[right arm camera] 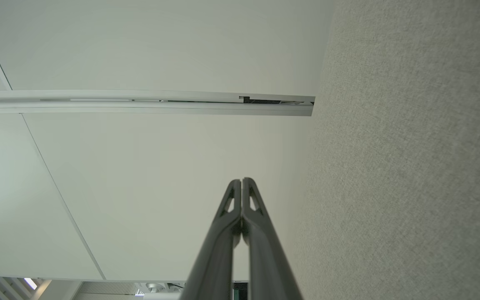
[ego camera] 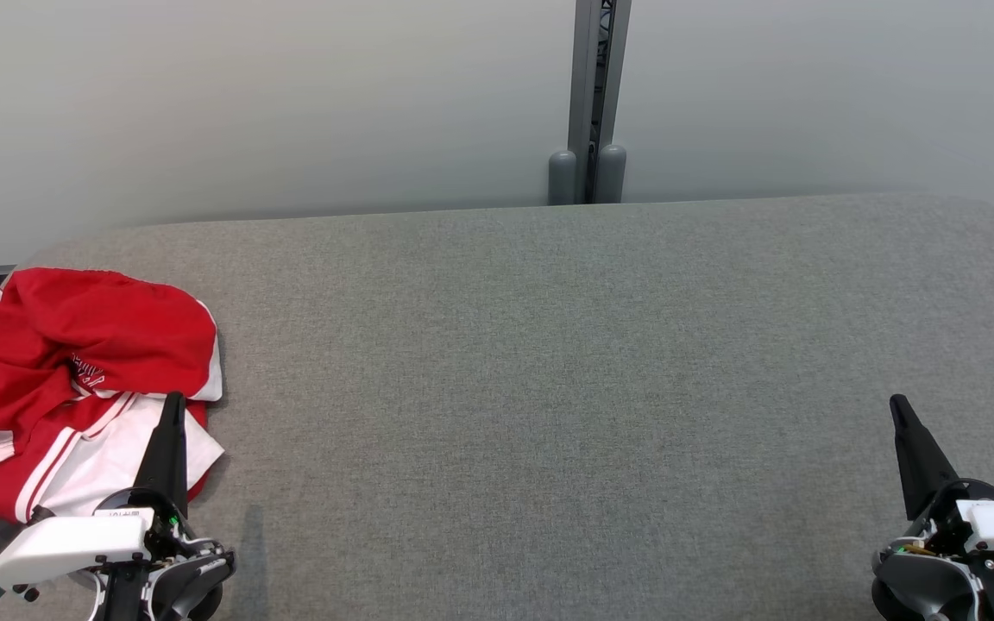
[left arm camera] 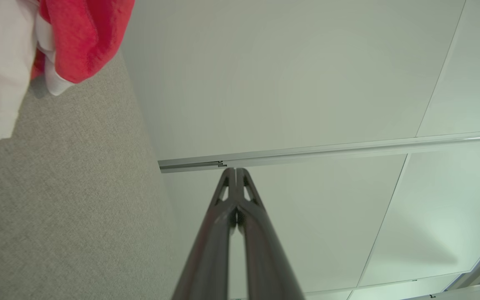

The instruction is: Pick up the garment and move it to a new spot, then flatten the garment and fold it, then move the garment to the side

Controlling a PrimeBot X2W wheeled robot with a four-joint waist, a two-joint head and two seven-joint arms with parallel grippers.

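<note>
A crumpled red and white garment (ego camera: 66,379) lies bunched at the left end of the grey fabric table (ego camera: 549,388). My left gripper (ego camera: 174,402) is at the lower left, shut and empty, its fingers lying over the garment's right edge in the head view. The left wrist view shows its shut tips (left arm camera: 236,171) against the pale wall, with the garment (left arm camera: 77,37) at the upper left. My right gripper (ego camera: 897,404) is at the lower right, shut and empty, far from the garment. Its tips (right arm camera: 242,181) also point at the wall.
A pale wall stands behind the table, with a grey vertical post (ego camera: 590,103) at its middle. The table's rounded far corners show at left and right. A metal rail (right arm camera: 140,102) crosses the wall in both wrist views.
</note>
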